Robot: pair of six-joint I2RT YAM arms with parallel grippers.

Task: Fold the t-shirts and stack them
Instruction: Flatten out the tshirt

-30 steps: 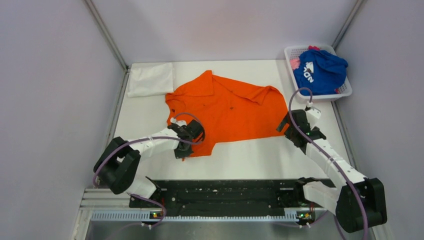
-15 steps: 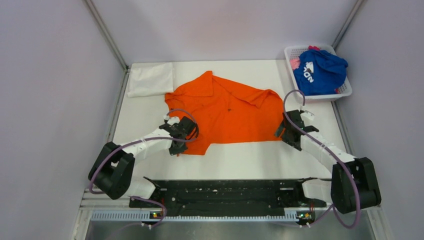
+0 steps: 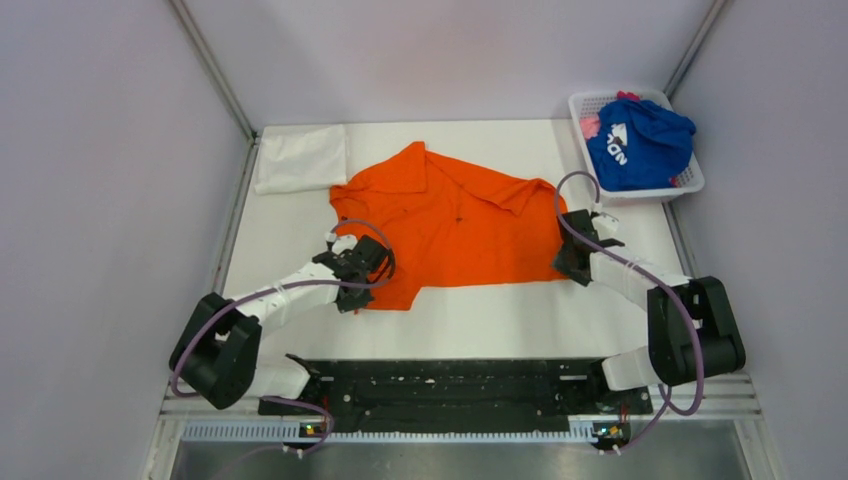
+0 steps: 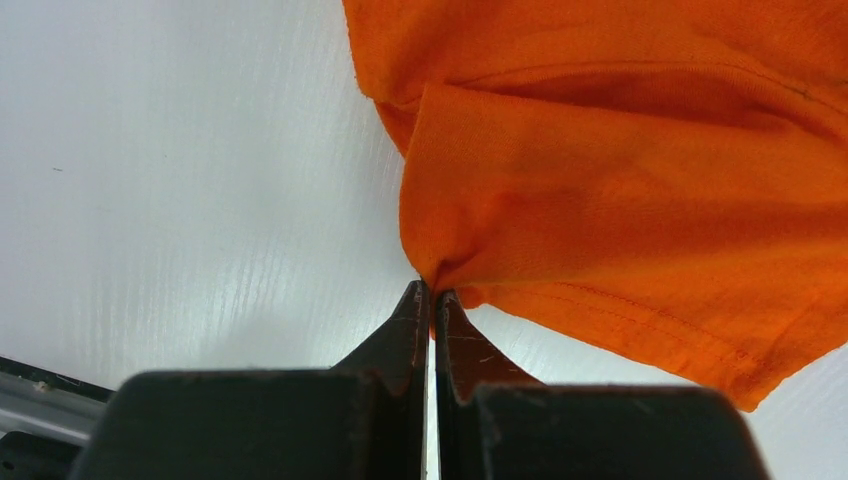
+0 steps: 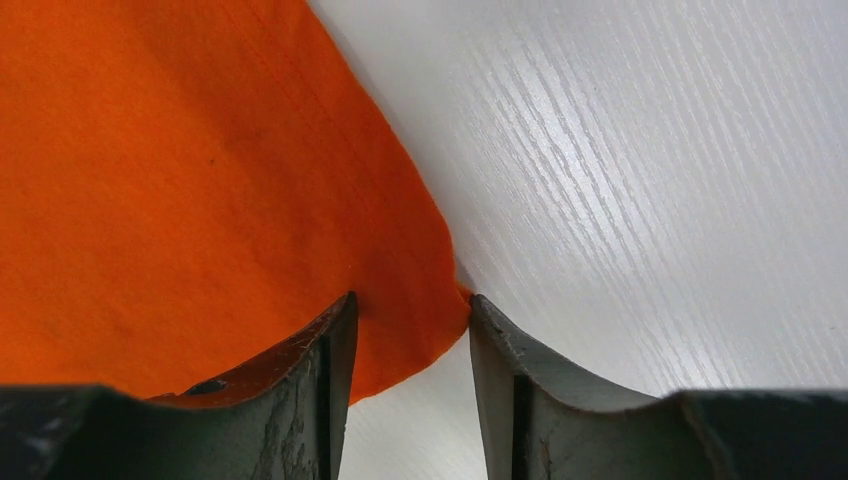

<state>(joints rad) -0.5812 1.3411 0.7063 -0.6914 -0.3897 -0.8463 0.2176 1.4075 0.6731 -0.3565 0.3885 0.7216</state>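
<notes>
The orange t-shirt [image 3: 460,225] lies spread out in the middle of the table. My left gripper [image 3: 350,298] is at its near left edge. In the left wrist view the gripper [image 4: 432,292] is shut on a pinched fold of the orange cloth [image 4: 620,170]. My right gripper [image 3: 565,262] is at the shirt's near right corner. Seen from the right wrist, it [image 5: 410,305] is open and straddles that orange corner [image 5: 200,180], which lies flat on the table. The blue t-shirt [image 3: 640,145] with white lettering fills a basket, a bit of the pink one [image 3: 590,127] beside it.
The white basket [image 3: 690,185] stands at the far right corner of the table. A folded white cloth [image 3: 300,160] lies at the far left. Grey walls close in both sides and the back.
My right gripper has moved left and down onto the shirt's near right corner, and its jaws have narrowed around it. The left gripper has shifted slightly left, still pinching the cloth.
</notes>
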